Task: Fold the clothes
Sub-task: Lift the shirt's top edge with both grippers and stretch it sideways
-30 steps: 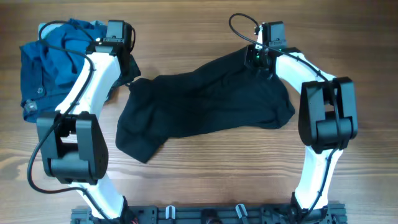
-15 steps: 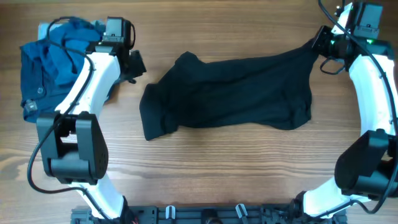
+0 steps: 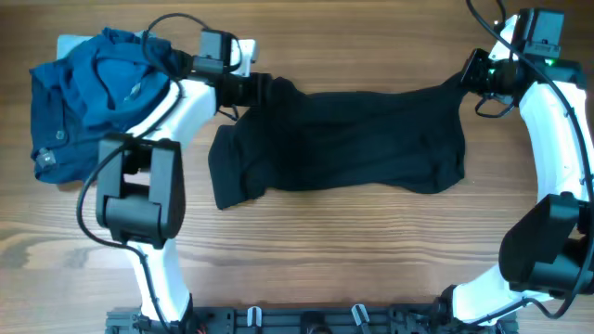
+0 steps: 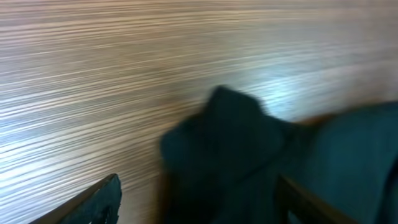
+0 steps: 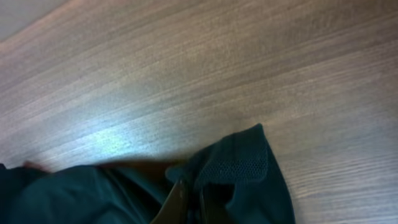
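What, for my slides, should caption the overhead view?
Right gripper pinches a corner of the black garment; open left gripper at its opposite end; blue clothes aside.

Left wrist view is blurred all over: black garment (image 4: 236, 137) has a soft outline and runs out at right + bottom edge. Left gripper (image 4: 198, 190): only 2 fingertips (image 4: 99, 202) show, rest cut by bottom edge. Right wrist view: right gripper (image 5: 189, 200) is nearly all below bottom edge, tips sunk in a cloth fold; garment cut at bottom + left. Overhead: right arm (image 3: 555, 139) clipped by right edge; left arm (image 3: 172, 107) covers part of blue heap (image 3: 74, 102); left jaws merge w/ dark cloth, cannot tell them apart there.
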